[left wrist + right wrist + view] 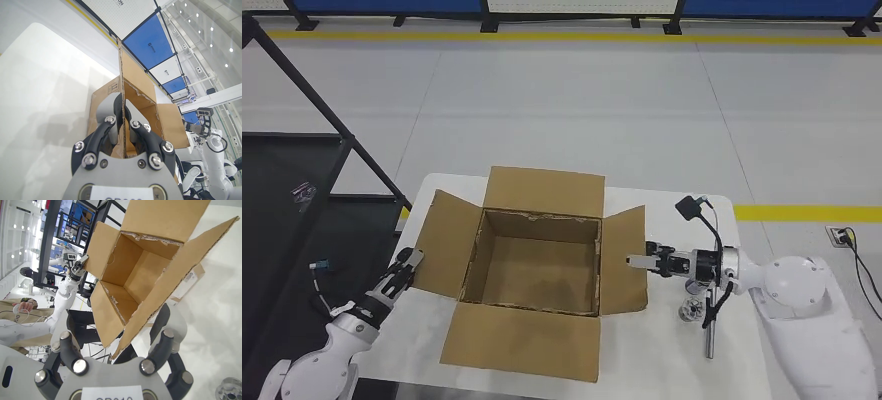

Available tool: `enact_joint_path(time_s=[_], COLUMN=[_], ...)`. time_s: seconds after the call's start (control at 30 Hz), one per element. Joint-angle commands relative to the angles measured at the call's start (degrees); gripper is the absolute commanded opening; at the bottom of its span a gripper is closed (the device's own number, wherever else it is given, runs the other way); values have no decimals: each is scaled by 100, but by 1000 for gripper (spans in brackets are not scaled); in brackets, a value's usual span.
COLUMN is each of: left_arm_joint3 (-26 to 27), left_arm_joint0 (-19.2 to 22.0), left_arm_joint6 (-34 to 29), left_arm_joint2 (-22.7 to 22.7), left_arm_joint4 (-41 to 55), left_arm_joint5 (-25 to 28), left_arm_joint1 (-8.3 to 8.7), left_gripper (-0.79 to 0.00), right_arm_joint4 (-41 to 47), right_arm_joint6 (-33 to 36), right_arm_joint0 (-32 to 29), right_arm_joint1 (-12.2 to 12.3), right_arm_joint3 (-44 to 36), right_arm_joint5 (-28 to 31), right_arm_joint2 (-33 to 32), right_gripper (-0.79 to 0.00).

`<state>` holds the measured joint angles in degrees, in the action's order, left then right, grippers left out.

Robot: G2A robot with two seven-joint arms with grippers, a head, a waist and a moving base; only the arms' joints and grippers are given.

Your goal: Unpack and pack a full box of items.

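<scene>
An open cardboard box stands mid-table with all four flaps spread outward; its inside looks empty. My left gripper is shut on the edge of the left flap, one finger on each face; it also appears across the box as the left gripper. My right gripper is open at the outer edge of the right flap. That flap runs between its spread fingers.
On the white table, a small metal spool and a dark bar lie right of the box, beneath the right arm. A black frame stands off the table's left side.
</scene>
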<state>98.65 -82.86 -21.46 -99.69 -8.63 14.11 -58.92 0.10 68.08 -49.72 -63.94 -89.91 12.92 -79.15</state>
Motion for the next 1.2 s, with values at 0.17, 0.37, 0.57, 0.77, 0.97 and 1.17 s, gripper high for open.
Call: enact_joint_path(time_s=[0.17,0.37,0.57,0.77,0.97,1.17], left_arm_joint3=[-30,-66,-89,-122,-133,-164], left_arm_joint0=[8,4,6,48,93,136], left_arm_joint6=[-32,-86,-114,-139,-183,-185], left_arm_joint2=[-8,-38,-41,4,19,19], left_arm_joint4=[22,72,96,67,34,-9], left_arm_joint5=[27,83,98,80,35,9], left_arm_joint1=[-6,-8,-13,-19,-21,-22], left_gripper=[-785,-785,-785,-785,-785,-785], right_arm_joint4=[201,-323,-659,-623,-512,-441], right_arm_joint6=[-590,-1235,-1609,-1648,-1679,-1790], right_arm_joint0=[213,433,682,931,1098,1059], right_arm_joint1=[-81,-196,-305,-400,-478,-462], right_arm_joint3=[-395,-716,-576,-202,128,134], right_arm_joint5=[-157,-385,-473,-422,-365,-178], right_arm_joint2=[512,1281,1857,2232,2464,2297], right_gripper=[0,0,0,0,0,0])
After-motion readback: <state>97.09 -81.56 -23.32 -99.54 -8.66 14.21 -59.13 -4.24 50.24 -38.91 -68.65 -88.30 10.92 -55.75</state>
